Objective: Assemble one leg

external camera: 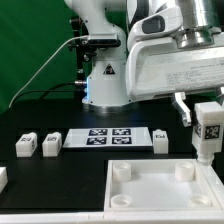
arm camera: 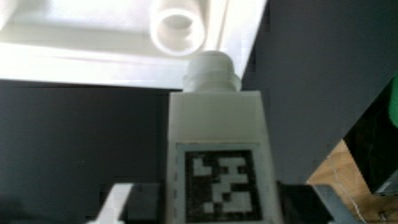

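Observation:
My gripper is shut on a leg, a white block with a black-and-white tag, peg end pointing down. It hangs above the near corner, on the exterior view's right, of the large white slab with round corner sockets, apart from it. In the wrist view the leg sits between my fingers, gripper centre. Its round peg reaches toward the slab, beside a round socket.
Two loose legs stand left of the marker board, and one stands right of it. Another white piece lies at the exterior view's left edge. The robot base stands behind the board.

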